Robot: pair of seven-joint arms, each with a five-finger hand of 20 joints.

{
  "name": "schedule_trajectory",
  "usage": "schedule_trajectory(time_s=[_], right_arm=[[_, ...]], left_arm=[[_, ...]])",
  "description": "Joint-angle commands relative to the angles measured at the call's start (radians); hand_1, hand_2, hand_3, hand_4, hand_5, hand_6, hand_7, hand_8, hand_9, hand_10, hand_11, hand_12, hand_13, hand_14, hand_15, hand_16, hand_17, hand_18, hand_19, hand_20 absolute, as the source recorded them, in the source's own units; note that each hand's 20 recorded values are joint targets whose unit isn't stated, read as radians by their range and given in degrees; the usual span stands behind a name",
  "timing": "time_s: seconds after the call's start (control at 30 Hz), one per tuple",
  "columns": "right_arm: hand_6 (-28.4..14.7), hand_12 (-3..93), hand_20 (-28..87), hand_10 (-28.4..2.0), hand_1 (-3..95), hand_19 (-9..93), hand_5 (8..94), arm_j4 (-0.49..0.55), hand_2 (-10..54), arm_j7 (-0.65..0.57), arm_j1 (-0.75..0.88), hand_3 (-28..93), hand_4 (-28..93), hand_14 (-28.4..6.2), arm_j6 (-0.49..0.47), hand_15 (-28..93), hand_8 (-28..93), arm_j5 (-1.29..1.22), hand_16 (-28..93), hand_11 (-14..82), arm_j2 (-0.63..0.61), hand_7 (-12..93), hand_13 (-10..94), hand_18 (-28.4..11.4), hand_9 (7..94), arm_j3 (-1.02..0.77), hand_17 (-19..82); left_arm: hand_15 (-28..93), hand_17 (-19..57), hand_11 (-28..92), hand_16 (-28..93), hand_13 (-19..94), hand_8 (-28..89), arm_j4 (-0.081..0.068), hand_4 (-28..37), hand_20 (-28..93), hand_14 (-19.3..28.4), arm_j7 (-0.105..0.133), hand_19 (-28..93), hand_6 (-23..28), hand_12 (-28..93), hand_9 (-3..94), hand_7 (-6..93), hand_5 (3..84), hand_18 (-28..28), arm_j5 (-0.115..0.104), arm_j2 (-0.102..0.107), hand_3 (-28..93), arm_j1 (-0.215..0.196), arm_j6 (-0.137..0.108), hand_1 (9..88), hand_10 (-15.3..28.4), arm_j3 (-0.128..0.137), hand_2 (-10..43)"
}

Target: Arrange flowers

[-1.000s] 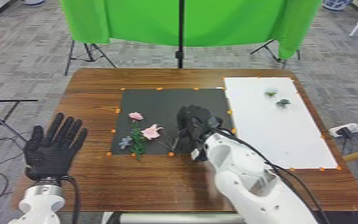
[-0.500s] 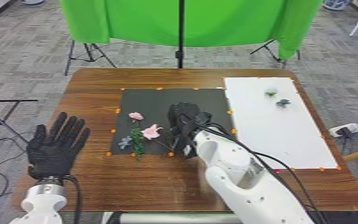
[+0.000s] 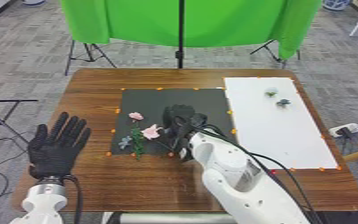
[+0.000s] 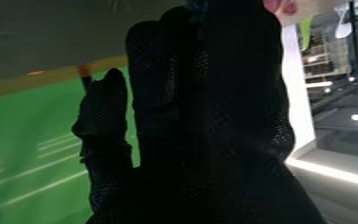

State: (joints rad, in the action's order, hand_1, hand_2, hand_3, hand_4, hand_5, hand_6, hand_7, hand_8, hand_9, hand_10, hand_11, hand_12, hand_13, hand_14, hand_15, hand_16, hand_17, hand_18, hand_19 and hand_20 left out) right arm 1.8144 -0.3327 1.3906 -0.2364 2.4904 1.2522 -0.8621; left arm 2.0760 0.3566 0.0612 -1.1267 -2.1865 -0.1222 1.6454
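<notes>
Pickup seems underway: right black-gloved hand (image 3: 183,114), fingers fairly straight, nothing visibly held, is over dark rectangular mat (image 3: 149,100) beside larger pink artificial flower (image 3: 151,132); next, likely pinch its stem.

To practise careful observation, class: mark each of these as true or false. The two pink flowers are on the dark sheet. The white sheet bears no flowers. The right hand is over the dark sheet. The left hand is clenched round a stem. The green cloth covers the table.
1. The two pink flowers are on the dark sheet. True.
2. The white sheet bears no flowers. False: two small flower heads lie on its far part.
3. The right hand is over the dark sheet. True.
4. The left hand is clenched round a stem. False: its fingers are straight and hold nothing.
5. The green cloth covers the table. False: it hangs beyond the far edge.
</notes>
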Motion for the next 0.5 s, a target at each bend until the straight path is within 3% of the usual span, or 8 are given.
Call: schedule_trajectory(time_s=[0.03,0.37,0.5], right_arm=[[1.1,40.6,40,-9.6,94.6,86,67.3,-0.006,-9.5,-0.005,-0.001,-28,35,-6.9,-0.025,55,-14,0.018,37,17.4,0.006,22,64,-22.0,77.4,-0.004,30],[-1.2,37.2,40,-11.3,94.2,86,64.5,-0.040,-9.5,0.005,0.000,-28,34,-8.2,-0.039,57,-14,0.056,36,14.8,0.014,18,62,-22.5,75.0,-0.030,30],[-1.9,28.0,39,-12.6,93.0,85,62.8,-0.048,-9.5,-0.020,0.011,-28,37,-9.0,-0.043,58,-13,0.023,34,21.1,0.006,16,61,-22.5,70.2,-0.048,29]], left_arm=[[34,-8.6,19,-7,28,-11,-0.007,-28.3,11,17.3,-0.010,33,10.7,9,37.7,11.4,44.3,14.6,0.015,-0.004,75,-0.010,-0.004,27.0,17.4,-0.007,16.1],[33,-8.3,19,-8,28,-10,-0.014,-28.3,10,16.8,-0.013,32,10.5,9,37.1,11.3,43.8,14.3,0.008,-0.004,75,0.005,-0.014,26.8,16.7,-0.019,16.0],[33,-8.2,19,-7,28,-10,-0.014,-28.3,10,16.5,-0.014,32,10.3,9,37.0,11.4,43.7,14.2,0.003,-0.006,75,0.003,-0.008,26.7,16.4,-0.024,16.0]])
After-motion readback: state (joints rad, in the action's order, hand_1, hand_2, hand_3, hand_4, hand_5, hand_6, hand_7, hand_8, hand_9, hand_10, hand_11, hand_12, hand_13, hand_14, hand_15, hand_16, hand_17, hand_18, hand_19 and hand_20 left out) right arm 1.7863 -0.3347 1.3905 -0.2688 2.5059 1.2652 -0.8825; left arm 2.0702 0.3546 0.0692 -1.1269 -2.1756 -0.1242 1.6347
